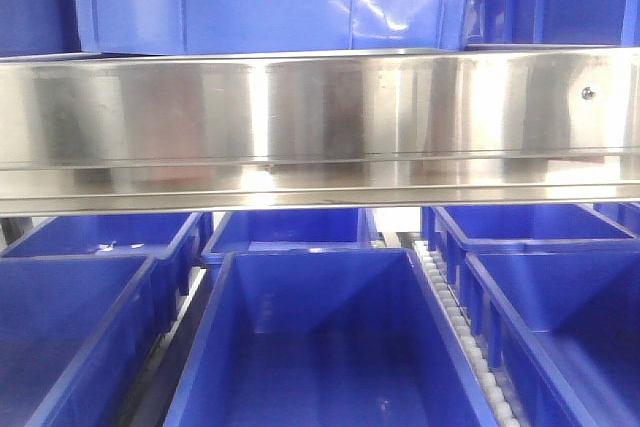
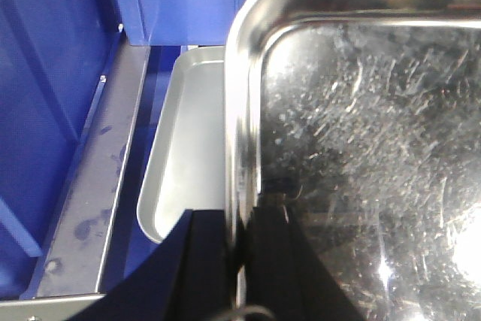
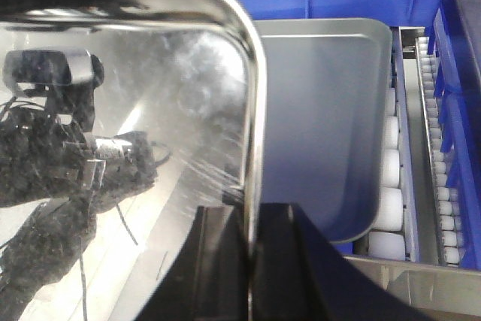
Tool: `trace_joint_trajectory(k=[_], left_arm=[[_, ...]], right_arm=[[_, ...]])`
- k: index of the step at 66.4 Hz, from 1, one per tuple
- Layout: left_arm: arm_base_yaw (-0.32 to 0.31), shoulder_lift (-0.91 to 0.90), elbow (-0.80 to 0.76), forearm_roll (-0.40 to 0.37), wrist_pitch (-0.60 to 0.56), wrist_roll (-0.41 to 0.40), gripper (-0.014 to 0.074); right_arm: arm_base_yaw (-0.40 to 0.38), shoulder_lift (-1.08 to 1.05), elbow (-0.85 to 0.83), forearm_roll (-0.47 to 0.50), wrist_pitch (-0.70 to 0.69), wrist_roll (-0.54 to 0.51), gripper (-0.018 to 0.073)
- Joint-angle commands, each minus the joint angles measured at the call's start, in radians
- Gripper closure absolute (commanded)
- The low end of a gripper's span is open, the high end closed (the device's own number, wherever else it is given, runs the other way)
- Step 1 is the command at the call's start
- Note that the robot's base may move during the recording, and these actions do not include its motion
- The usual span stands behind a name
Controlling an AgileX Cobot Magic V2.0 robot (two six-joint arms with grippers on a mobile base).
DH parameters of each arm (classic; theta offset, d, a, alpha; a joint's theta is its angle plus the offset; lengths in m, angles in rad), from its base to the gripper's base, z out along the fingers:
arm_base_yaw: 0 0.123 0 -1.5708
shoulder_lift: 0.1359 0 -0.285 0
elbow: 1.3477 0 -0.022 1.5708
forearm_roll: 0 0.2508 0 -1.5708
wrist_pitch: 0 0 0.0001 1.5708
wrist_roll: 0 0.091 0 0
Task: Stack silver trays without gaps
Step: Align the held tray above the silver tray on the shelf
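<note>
Blue bins (image 1: 310,347) behind; scratched shiny tray (image 2: 361,148), rim pinched: L end effector (image 2: 240,255), R end effector (image 3: 252,261).

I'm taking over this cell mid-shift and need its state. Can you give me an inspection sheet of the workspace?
Surface: white rollers run beside the lower tray.
Job's things: upper tray held above lower tray, not yet nested.
Clutter: nothing seen.
Grippers: left gripper and right gripper each shut on the upper tray's rim.
Cables: wires seen only as a reflection in the upper tray.
Surroundings: blue bins, steel shelf rail.
</note>
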Motion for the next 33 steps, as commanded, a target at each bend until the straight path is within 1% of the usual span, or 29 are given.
trace_joint_trajectory(k=[1, 13, 18, 33], left_arm=[[-0.020, 0.003, -0.007, 0.003, -0.104, 0.006, 0.0611], [-0.020, 0.003, -0.007, 0.003, -0.104, 0.006, 0.0611], [-0.020, 0.003, -0.007, 0.003, -0.104, 0.006, 0.0611], [-0.020, 0.003, -0.007, 0.003, -0.104, 0.006, 0.0611]], right_arm=[[0.019, -0.002, -0.011, -0.012, -0.655, -0.002, 0.0581], [0.019, -0.002, -0.011, -0.012, -0.699, -0.002, 0.0581], [0.019, -0.002, -0.011, -0.012, -0.691, -0.002, 0.0581], [0.019, -0.002, -0.011, -0.012, -0.467, -0.002, 0.0581]])
